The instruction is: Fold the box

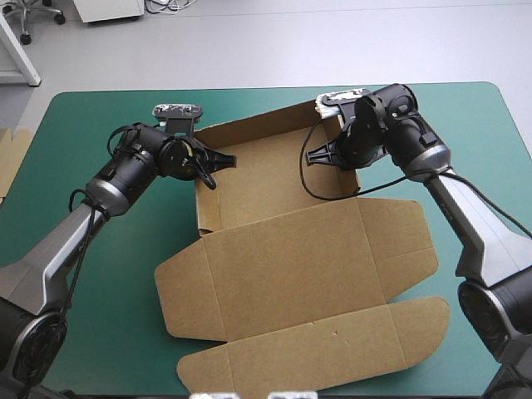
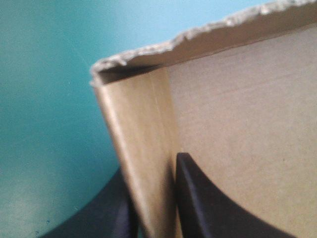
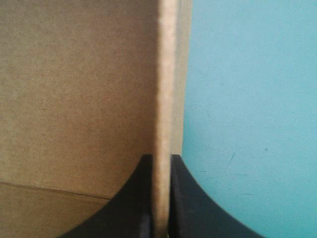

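The brown box [image 1: 291, 258] lies on the teal-green cover as an open tray, with raised walls at the far end and the lid flat toward the near edge. My left gripper [image 1: 218, 161] is at the tray's left wall, its black fingers [image 2: 198, 198] closing on that wall [image 2: 143, 163], one finger inside and one outside. My right gripper [image 1: 326, 155] is at the right wall by the far corner. It is shut on the wall's edge [image 3: 164, 124], which stands between its fingers [image 3: 185, 203].
A strip of more brown board [image 1: 10, 158] shows at the table's left edge. Bare teal-green cover [image 1: 91, 249] lies left of the box, and more [image 1: 490, 158] lies to its right.
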`<state>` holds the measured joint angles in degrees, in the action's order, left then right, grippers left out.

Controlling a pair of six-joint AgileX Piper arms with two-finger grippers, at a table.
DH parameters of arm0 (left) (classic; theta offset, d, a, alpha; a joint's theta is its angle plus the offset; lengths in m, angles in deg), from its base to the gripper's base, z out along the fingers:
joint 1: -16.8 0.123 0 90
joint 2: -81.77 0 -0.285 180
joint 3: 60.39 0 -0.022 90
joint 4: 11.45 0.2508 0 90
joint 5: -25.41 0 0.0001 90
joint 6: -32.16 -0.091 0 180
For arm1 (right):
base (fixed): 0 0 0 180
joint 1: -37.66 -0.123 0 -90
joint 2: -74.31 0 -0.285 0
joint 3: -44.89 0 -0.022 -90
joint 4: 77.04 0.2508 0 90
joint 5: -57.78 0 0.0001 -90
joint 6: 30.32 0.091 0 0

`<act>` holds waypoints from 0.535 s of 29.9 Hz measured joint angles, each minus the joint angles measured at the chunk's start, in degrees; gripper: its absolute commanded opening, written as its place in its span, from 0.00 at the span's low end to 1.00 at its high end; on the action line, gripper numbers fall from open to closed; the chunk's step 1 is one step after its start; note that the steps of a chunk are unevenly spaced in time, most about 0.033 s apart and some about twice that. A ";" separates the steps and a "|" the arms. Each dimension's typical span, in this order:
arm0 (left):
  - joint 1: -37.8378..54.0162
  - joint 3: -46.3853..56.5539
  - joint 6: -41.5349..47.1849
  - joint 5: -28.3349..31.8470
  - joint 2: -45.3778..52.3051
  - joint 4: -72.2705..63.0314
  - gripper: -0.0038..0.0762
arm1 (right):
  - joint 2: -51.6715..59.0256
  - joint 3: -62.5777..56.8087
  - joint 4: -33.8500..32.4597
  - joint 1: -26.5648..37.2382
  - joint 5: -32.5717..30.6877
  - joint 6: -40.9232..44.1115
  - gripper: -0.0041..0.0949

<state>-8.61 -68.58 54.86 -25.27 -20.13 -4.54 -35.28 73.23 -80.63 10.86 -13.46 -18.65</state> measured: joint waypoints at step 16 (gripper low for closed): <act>0.16 -3.29 -0.01 1.64 0.25 3.22 0.04 | -3.51 0.30 1.15 0.30 -0.04 0.81 0.03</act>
<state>-8.44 -71.86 54.85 -23.63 -19.88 -1.32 -38.80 73.53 -79.48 11.16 -13.50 -17.84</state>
